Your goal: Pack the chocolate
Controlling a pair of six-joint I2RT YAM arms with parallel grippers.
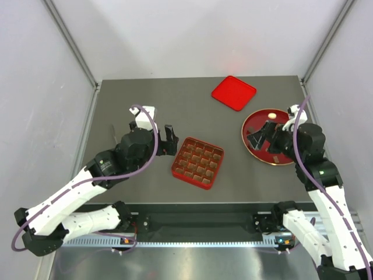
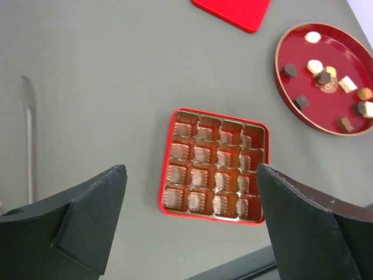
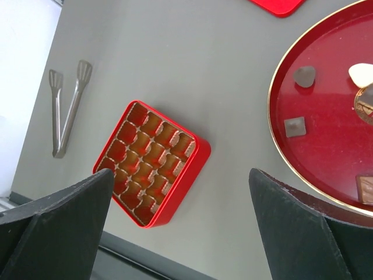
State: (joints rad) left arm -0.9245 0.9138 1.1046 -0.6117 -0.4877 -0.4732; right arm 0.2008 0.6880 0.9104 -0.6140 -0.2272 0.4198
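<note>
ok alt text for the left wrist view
An empty red gridded tray lies on the grey table, framed by the open left gripper. A round red plate of chocolate pieces sits upper right, a red lid at the top.

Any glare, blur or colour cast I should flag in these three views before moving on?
Top view: even light, a faint red glow on the back wall above the lid. Left wrist view: tray sharp, tongs at the left edge smeared. Right wrist view: crisp, the tongs clear, no strong glare.
</note>
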